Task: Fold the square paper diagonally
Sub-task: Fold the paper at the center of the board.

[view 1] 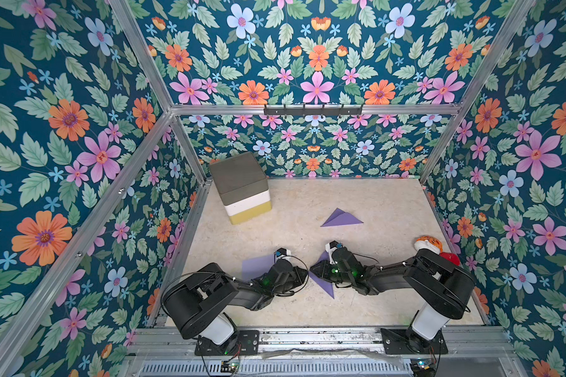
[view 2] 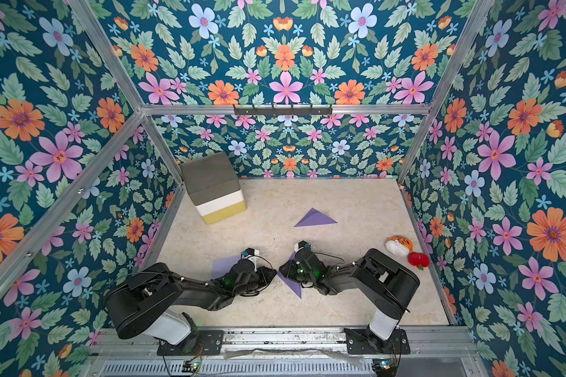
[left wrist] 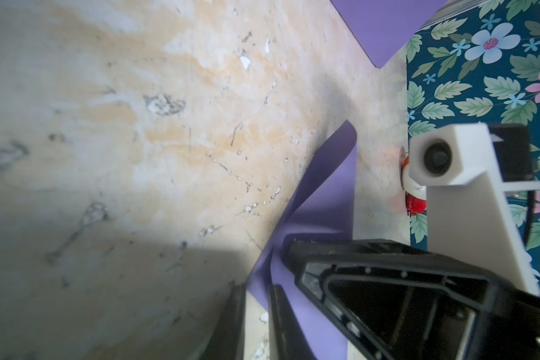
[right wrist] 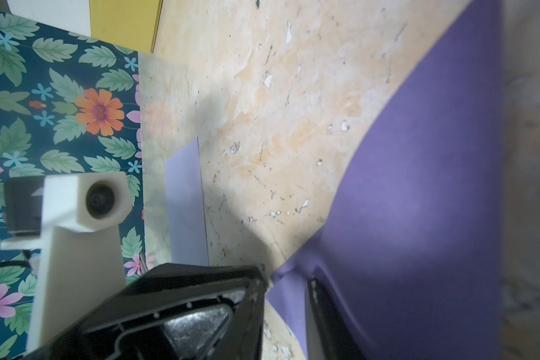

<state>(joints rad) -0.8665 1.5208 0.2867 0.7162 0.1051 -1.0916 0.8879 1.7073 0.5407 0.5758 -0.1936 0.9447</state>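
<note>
Closest in, the right gripper (view 1: pixel 316 270) pinches a corner of the square paper (view 1: pixel 326 286), bent over loosely between the arms, while the left gripper (view 1: pixel 302 273) stands slightly parted beside it; the diagonal crease looks unpressed.

Beige tabletop (view 1: pixel 373 199) with block stack (view 1: pixel 242 189), folded purple triangle (view 1: pixel 340 219), purple sheet (view 1: pixel 255 266), tiger plush (view 1: pixel 428 244), red plush (view 1: pixel 450 258)
</note>
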